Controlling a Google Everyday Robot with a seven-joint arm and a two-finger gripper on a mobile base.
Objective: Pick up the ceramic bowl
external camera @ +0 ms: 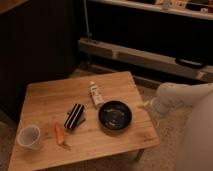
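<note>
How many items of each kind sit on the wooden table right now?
Ceramic bowl: 1
Plastic cup: 1
Orange carrot-like item: 1
Black striped packet: 1
White tube: 1
Total: 5
The gripper is off the table's right edge, beside the bowl.

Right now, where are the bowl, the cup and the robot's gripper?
bowl [115, 116]: camera view, the middle of its black inside.
cup [29, 136]: camera view, its open top.
gripper [146, 106]: camera view, its tip, just right of the bowl.
</note>
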